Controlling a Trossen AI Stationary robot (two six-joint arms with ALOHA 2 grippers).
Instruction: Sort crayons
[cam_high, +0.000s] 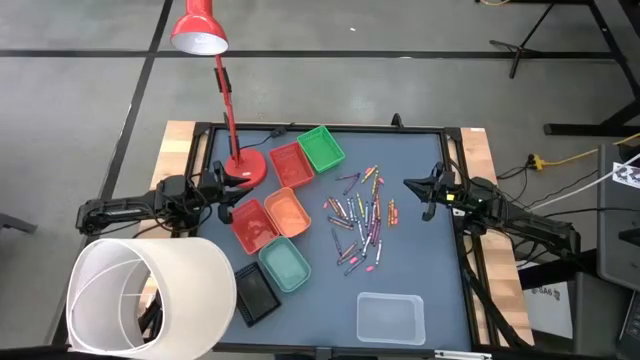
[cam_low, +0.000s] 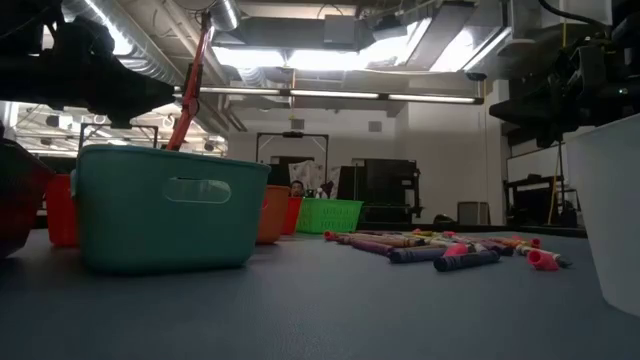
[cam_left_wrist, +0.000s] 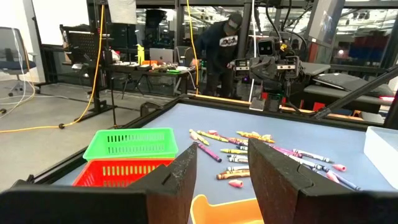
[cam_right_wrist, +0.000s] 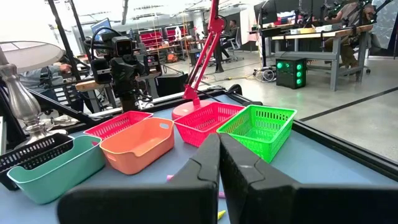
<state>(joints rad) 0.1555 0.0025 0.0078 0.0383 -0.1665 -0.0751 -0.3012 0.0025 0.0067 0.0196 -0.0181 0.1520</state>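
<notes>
Dark grey-blue counter (cam_high: 420, 260) with wood at both sides. Nearest the front edge: one clear tray (cam_high: 391, 318), one black tray (cam_high: 256, 295), one big white lampshade (cam_high: 140, 297). Farther in: one teal tray (cam_high: 285, 265), one orange tray (cam_high: 288, 211), two red trays (cam_high: 252, 225), one green basket (cam_high: 321, 148). Crayons (cam_high: 360, 218) scattered mid-counter, too many to count. Left pincer (cam_high: 222, 186) by the red desk lamp (cam_high: 243, 166), fingers apart. Right pincer (cam_high: 419, 190) beside the crayons, fingers pressed together, holding nothing. Far back, a workshop with several people (cam_left_wrist: 222, 45).

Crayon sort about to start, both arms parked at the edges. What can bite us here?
1. The crayons lie crossed and touching in one heap, so a pinch may drag neighbours along.
2. The red lamp stands by the trays beside the left gripper; a swing there may clip it.
3. The right gripper is shut and must open first.
</notes>
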